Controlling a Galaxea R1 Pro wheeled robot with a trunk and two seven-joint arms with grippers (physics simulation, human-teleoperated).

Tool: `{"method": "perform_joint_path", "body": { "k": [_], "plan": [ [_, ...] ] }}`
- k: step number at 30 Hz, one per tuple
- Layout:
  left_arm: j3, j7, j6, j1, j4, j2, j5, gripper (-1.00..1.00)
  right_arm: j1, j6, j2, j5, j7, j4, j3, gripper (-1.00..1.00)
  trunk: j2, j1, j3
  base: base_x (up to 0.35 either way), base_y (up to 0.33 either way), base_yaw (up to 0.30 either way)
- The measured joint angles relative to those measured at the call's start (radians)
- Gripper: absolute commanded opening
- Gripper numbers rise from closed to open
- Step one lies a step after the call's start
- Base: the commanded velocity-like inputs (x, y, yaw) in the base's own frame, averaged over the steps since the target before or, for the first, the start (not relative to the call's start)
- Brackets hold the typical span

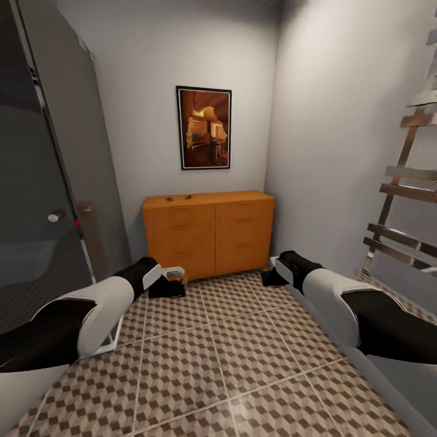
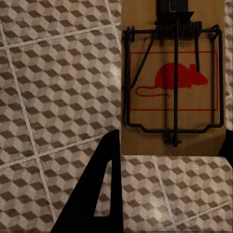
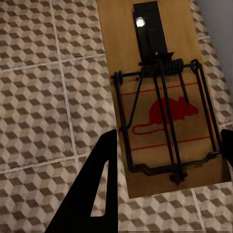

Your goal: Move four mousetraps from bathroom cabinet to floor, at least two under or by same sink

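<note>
While I look down the room from the head camera, the bathroom floor (image 1: 206, 364) of cube-patterned tiles runs ahead to the cabinet (image 1: 209, 237), an orange-brown unit with bar-handled drawer fronts standing against the far wall under a framed picture (image 1: 204, 127). Two small dark items lie on the cabinet top near its left end, too small for me to identify. A dark glass panel (image 1: 36, 200) closes off my left, and a ladder-like rack (image 1: 403, 194) at the right is cut off by the frame edge.

My left gripper (image 1: 167, 285) and right gripper (image 1: 274, 276) both hang low over the tiles in front of the cabinet; from here their jaws are dark lumps, with a pale object at the left one.

On the left wrist camera a mousetrap (image 2: 172, 82) sits between the dark fingers (image 2: 94, 194), clenched in the jaws. No writing, just a red mouse silhouette inside a red rectangle under black wire. Its long axis runs along the fingers, spring end away from the camera, far end cut off.

The right wrist camera shows a second mousetrap (image 3: 162, 102) grasped the same way, same red mouse, slightly skewed, with a black bar and bright stud at its far end.
</note>
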Motion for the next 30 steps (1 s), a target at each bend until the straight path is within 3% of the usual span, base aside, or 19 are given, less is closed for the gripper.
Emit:
{"method": "perform_joint_path", "body": {
  "k": [3,7,11,14,16,18,22,23,27,28,29,30],
  "plan": [
    [0.000,0.001,-0.010,0.000,0.004,-0.003,0.011,-1.00,-0.001,-0.010,-0.003,0.004,0.000,0.005,0.001,-1.00,0.000,0.000,0.000,-0.347,0.000,0.000],
    [0.000,0.001,-0.077,0.006,0.006,-0.005,0.015,-1.00,0.002,-0.013,-0.005,0.009,0.002,0.006,0.000,-1.00,0.000,0.000,0.000,-0.346,0.000,0.000],
    [-0.001,0.001,-0.101,0.035,0.007,-0.005,0.015,-1.00,0.056,-0.013,-0.005,0.052,0.002,0.007,0.000,-1.00,0.000,0.000,0.000,-0.346,0.000,0.000],
    [-0.002,0.001,-0.165,0.109,0.008,-0.002,0.015,-1.00,0.177,-0.027,-0.008,0.123,-0.001,0.006,0.004,-1.00,0.000,0.000,0.000,-0.346,0.000,0.000],
    [-0.002,0.002,-0.192,0.154,0.008,0.000,0.016,-1.00,0.259,-0.062,-0.011,0.140,-0.001,0.007,-0.001,-1.00,0.000,0.000,-0.001,-0.346,0.000,0.000],
    [-0.002,0.002,-0.227,0.226,0.008,0.004,0.018,-1.00,0.348,-0.134,-0.014,0.147,-0.002,0.007,-0.001,-1.00,0.000,0.000,0.000,-0.346,0.000,0.000],
    [0.000,0.002,-0.291,0.319,0.008,0.008,0.028,-1.00,0.442,-0.198,-0.030,0.149,-0.001,0.007,0.000,-1.00,0.000,0.000,0.000,-0.347,0.000,0.000],
    [-0.001,0.002,-0.318,0.352,0.008,0.011,0.035,-1.00,0.476,-0.211,-0.044,0.148,-0.001,0.008,0.000,-1.00,0.000,0.000,0.000,-0.347,0.000,0.000],
    [0.000,0.001,-0.384,0.456,0.008,0.028,0.088,-1.00,0.601,-0.269,-0.097,0.143,0.003,0.008,-0.001,-1.00,0.000,0.000,0.000,-0.342,0.000,-0.021],
    [-0.002,0.001,-0.401,0.495,0.008,0.039,0.123,-1.00,0.655,-0.336,-0.116,0.141,0.004,0.008,0.002,-1.00,0.000,0.000,0.000,-0.274,0.000,-0.153],
    [-0.001,0.001,-0.408,0.513,0.008,0.045,0.141,-1.00,0.708,-0.369,-0.123,0.138,0.003,0.009,-0.003,-1.00,0.000,0.000,0.000,-0.242,0.000,-0.182],
    [0.000,0.001,-0.412,0.521,0.008,0.047,0.150,-1.00,0.710,-0.384,-0.124,0.139,0.002,0.009,-0.002,-1.00,0.000,0.000,0.000,-0.171,0.000,-0.224]
  ]
}}
